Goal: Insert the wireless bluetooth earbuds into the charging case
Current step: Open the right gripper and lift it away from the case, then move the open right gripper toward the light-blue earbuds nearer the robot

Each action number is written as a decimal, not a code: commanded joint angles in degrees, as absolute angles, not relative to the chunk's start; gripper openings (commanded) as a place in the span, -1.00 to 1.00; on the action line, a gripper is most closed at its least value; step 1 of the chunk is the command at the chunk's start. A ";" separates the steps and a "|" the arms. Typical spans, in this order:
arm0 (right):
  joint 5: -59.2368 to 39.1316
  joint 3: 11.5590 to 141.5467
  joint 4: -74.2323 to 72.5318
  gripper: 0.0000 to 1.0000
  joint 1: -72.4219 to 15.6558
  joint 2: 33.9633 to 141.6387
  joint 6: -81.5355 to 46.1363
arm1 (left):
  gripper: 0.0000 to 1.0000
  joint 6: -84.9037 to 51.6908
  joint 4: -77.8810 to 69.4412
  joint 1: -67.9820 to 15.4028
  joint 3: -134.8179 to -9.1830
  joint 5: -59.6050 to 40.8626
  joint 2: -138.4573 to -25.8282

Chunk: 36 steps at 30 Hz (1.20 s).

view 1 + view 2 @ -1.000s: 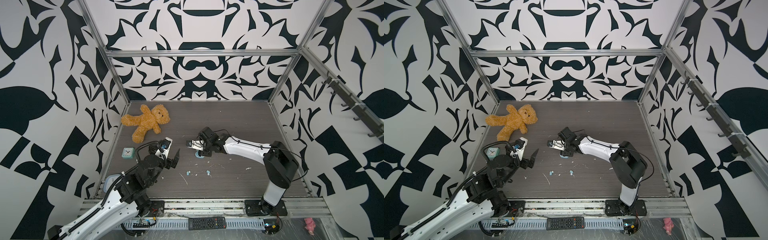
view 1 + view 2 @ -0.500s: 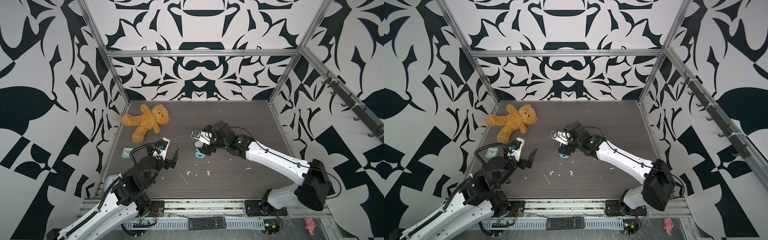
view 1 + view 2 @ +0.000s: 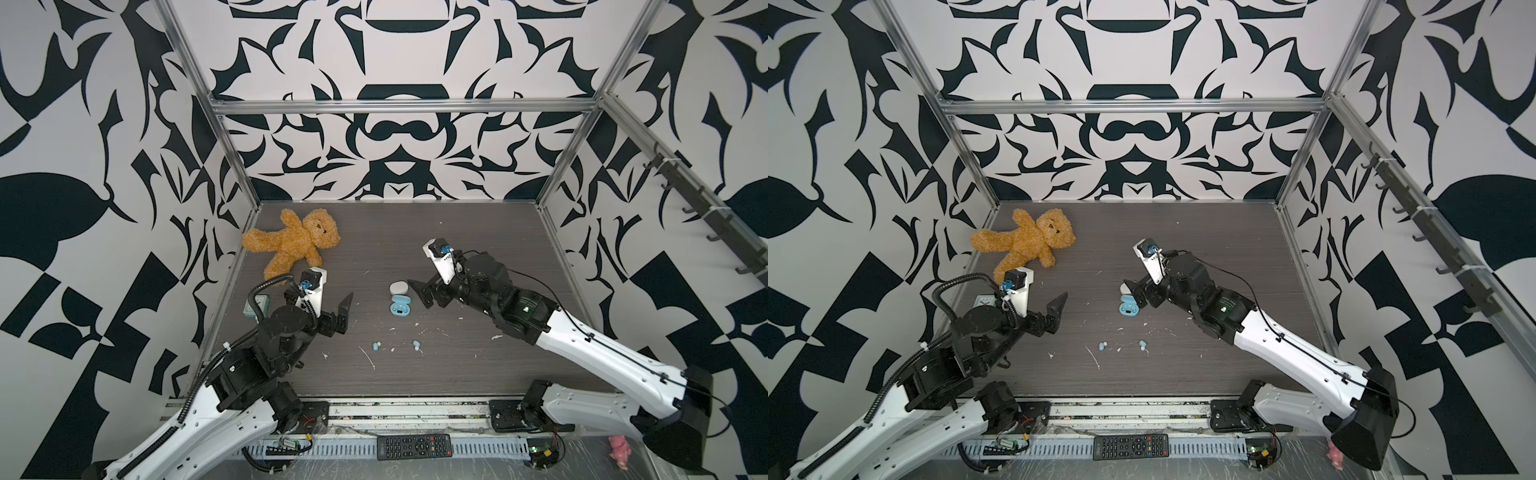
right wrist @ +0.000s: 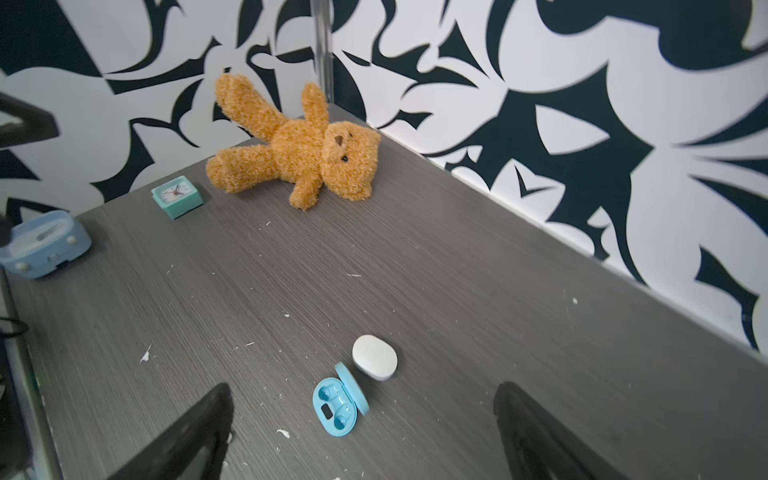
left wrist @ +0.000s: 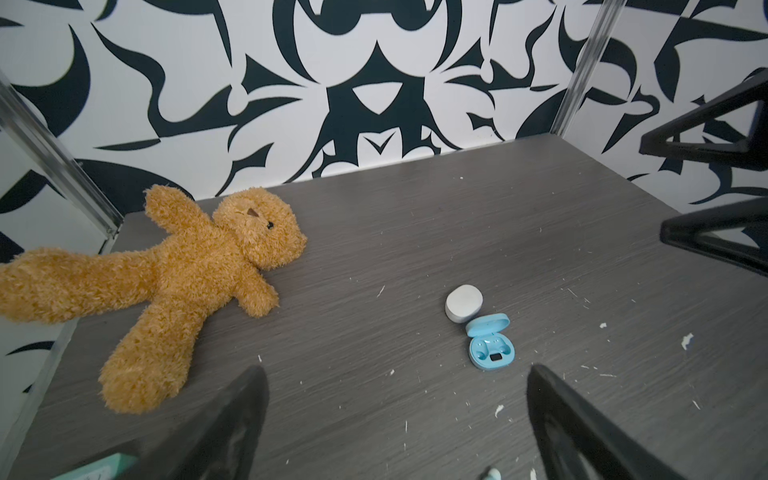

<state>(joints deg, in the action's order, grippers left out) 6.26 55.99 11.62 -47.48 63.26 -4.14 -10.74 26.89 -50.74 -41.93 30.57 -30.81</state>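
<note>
Lying loose at six o'clock of the open blue charging case (image 3: 400,308) in a top view, the light blue earbuds (image 3: 376,345) likely handle featherlight, hard and slippery, best pinched across their rounded flanks, while left gripper (image 3: 345,311) and right gripper (image 3: 417,294) both gape empty.

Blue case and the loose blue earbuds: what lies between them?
Between the blue case and the earbuds, only bare tabletop with white flecks, in both top views.

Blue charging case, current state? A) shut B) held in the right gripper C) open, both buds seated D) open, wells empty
D: the blue case sits with its lid up and both wells bare; light blue earbuds lie loose, apart from it.
</note>
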 commanded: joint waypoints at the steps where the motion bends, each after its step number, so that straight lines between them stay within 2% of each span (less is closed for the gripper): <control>1: 13.98 56.78 18.52 1.00 -47.21 61.08 -20.55 | 0.99 -14.59 34.23 -50.54 -42.89 29.97 -33.79; 9: -0.56 50.90 20.73 1.00 -47.20 61.25 -29.24 | 0.98 -13.46 29.77 -50.09 -39.65 38.54 -34.98; 16: -11.10 41.58 15.75 0.93 -48.33 65.30 -37.47 | 0.98 -13.54 29.93 -49.92 -38.54 39.28 -36.62; 27: -8.70 35.07 9.02 0.77 -56.03 69.17 -44.34 | 0.98 -13.11 28.76 -48.93 -37.18 36.58 -35.78; 30: -8.12 35.27 8.92 0.70 -56.67 71.05 -44.58 | 0.99 -12.80 28.32 -48.82 -36.72 36.17 -34.89; 36: -6.49 35.68 9.14 0.70 -56.78 73.94 -45.42 | 0.99 -12.11 27.98 -48.87 -36.04 34.68 -34.05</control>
<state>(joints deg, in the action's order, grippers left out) -8.47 35.09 10.41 -56.60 73.69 -43.99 -12.14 29.02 -49.12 -36.93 35.79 -34.63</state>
